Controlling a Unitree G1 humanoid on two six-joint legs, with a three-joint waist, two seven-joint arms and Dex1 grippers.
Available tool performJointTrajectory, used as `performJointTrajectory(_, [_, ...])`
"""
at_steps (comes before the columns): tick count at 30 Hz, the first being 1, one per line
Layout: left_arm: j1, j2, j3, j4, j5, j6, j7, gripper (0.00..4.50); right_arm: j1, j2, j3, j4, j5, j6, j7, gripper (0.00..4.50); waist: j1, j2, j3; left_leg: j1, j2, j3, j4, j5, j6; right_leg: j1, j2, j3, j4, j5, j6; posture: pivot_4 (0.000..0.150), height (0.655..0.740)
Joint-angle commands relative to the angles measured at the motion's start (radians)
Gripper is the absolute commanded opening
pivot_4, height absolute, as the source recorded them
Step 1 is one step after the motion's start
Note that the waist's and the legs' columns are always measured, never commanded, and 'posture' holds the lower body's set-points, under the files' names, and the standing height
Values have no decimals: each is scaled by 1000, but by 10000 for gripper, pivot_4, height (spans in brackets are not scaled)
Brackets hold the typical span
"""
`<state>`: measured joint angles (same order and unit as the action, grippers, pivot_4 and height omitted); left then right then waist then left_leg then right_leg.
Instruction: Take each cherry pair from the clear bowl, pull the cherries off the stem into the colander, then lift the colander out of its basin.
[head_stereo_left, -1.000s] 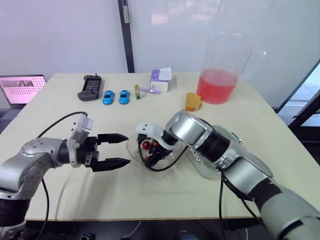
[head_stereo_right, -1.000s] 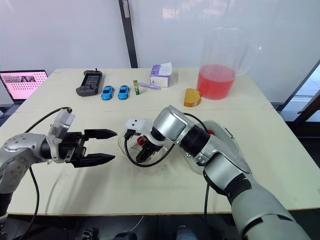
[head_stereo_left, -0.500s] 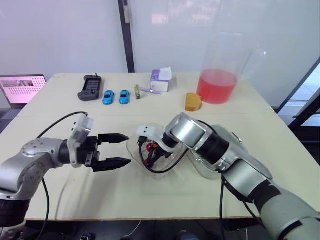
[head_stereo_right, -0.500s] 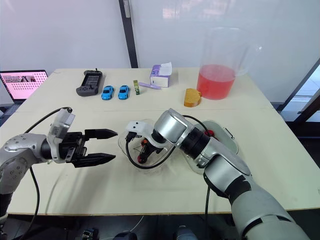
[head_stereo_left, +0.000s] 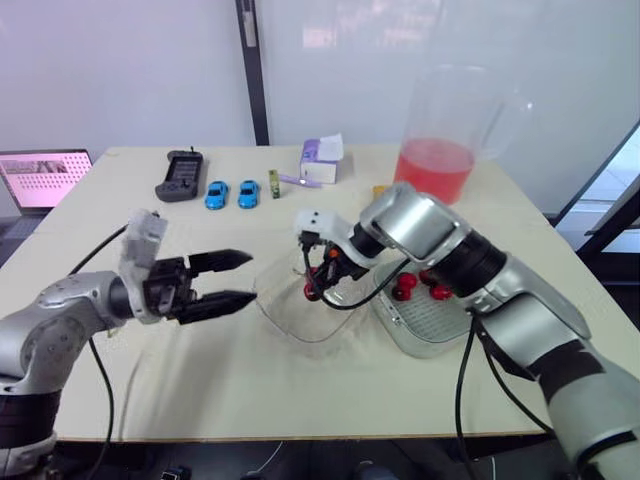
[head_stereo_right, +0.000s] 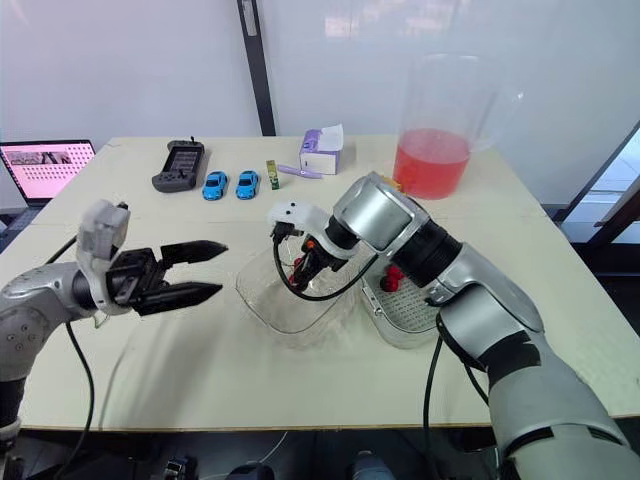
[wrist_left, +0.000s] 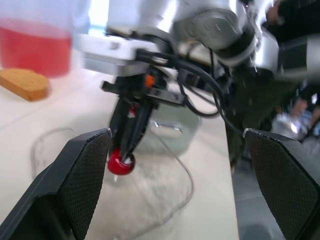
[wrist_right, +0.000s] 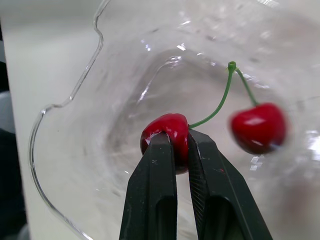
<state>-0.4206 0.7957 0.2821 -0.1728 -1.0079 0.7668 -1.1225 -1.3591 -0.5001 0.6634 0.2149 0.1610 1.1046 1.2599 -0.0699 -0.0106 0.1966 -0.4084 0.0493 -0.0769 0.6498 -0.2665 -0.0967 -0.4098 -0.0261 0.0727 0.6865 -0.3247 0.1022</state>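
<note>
Presently the right claw (wrist_right: 179, 137) is nearly closed, its two fingers pinching one cherry of a cherry pair (wrist_right: 167, 129). The second cherry (wrist_right: 257, 127) hangs free on the shared green stem (wrist_right: 223, 97), touching nothing. This claw holds the pair over the clear bowl (head_stereo_left: 290, 312), clear of its floor.

The left claw (head_stereo_left: 252, 277) stands wide open and holds nothing. It sits at 9 o'clock of the bowl, just beside the rim, fingers pointing at the bowl.

The colander (head_stereo_left: 435, 318) sits in its basin (head_stereo_left: 388, 318) at 3 o'clock of the bowl, close beside it.

Count:
- One cherry pair, in the right claw.
- Four loose cherries (head_stereo_left: 405, 287) visible in the colander.
- Two blue toy cars (head_stereo_left: 217, 194) at 11 o'clock on the surface (head_stereo_left: 200, 380).
- One pitcher (head_stereo_left: 435, 150) of red liquid at 1 o'clock.
</note>
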Motion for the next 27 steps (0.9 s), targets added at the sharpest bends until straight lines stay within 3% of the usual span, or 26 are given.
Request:
performJointTrajectory(1, [-46, -18, 56, 28, -97, 77, 72, 45000, -7, -66, -75, -94, -27, -134, -13, 43, 1, 0, 0, 0, 0, 0, 0, 0, 0, 0, 0, 0, 0, 0, 0, 1500, 7400])
performJointTrajectory(11, [-110, -72, 87, 74, -218, 203, 221, 45000, 210, -202, -300, -425, 11, -357, -62, 43, 1, 0, 0, 0, 0, -1, 0, 0, 0, 0, 0, 0, 0, 0, 0, 1500, 7400])
performJointTrajectory(17, [-163, -124, 56, 76, -226, 213, 290, 45000, 362, -239, -322, -581, -42, -434, -142, 43, 5, -1, 0, 0, 0, -1, 1, 0, 0, 1, -1, -1, 0, 0, 0, 1500, 7400])
performJointTrajectory(27, [-165, -229, -47, -21, -114, 149, 384, 45000, 359, -160, -315, -591, -46, -384, -241, 43, 2, -1, 0, 0, 0, -1, 1, 0, -1, 2, -1, 0, 0, 0, 0, 1500, 7400])
